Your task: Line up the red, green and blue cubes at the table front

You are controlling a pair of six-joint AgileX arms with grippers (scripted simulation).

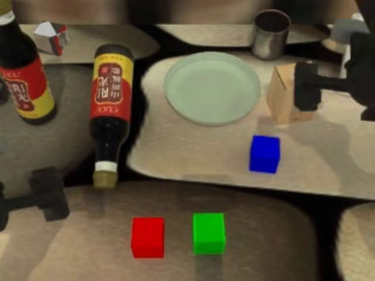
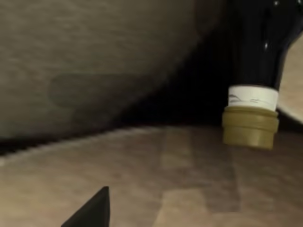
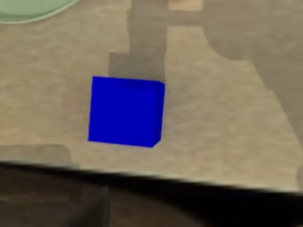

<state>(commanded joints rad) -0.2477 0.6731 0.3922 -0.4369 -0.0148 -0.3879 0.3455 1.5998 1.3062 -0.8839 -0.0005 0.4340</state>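
Red cube (image 1: 147, 237): we found it on the beige-brown front stretch of the counter (image 1: 263, 246), left of centre, resting flat.
Green cube (image 1: 209, 233): it sat just beside the red one, to its right, a narrow gap between them, on the same front stretch.
Blue cube (image 1: 265, 154): it lay apart from the pair, farther back and to the right, on the paler cream patch near a black vein; our right wrist view showed it alone (image 3: 125, 112) on that patch.
Left end effector (image 1: 50, 193): it hovered at the counter's left edge, near the cap of the lying bottle (image 1: 111, 114); we could not tell how its fingers stood.
Right end effector (image 1: 307, 86): it hung at the right rear, against the cardboard box (image 1: 281, 93), holding nothing that we could see; its finger spacing we could not tell.
Other items: a pale green plate (image 1: 212, 88), a metal cup (image 1: 271, 33), an upright bottle (image 1: 20, 70) and a small faceted block (image 1: 51, 36) stood behind.
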